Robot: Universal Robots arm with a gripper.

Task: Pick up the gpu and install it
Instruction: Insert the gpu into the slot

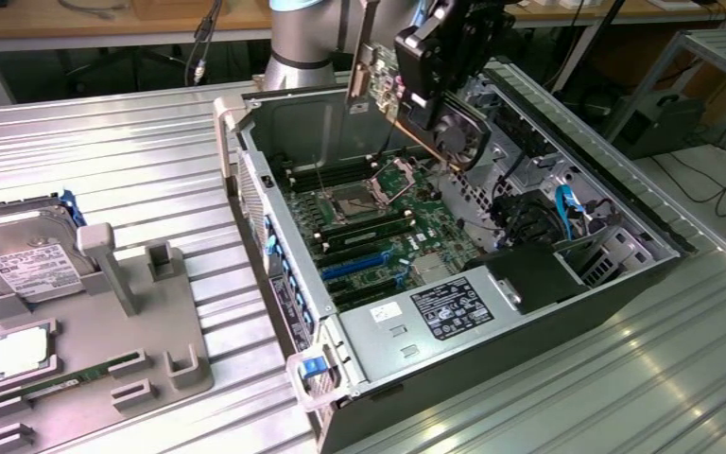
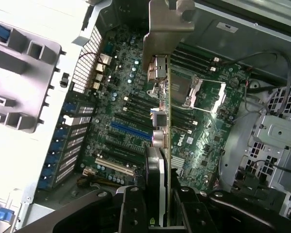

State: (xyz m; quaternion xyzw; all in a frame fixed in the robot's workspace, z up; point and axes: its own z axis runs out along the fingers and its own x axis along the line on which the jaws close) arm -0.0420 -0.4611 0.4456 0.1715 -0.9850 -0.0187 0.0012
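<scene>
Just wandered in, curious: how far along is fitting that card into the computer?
Picking up looks done: the hand grips the gpu, holding it on edge above the open computer case. Left to do: it is not yet seated in the motherboard.

Case [image 1: 337, 378] lies open side up, with free air over the board [image 1: 376, 232]. The pincer [image 1: 439, 95] clamps the gpu [image 1: 460, 132] above that opening, and nothing stands between card and board. I see the slots [image 2: 128, 128] unblocked. The room is hemmed in by:
- the wall [image 1: 247, 175] on the exterior view's left
- the drive cage [image 1: 596, 251] and cables [image 1: 565, 210] on its right
- the black box [image 1: 533, 279] beside the board

The counter [image 1: 136, 151] is bare between case and rack [image 1: 105, 274].
</scene>
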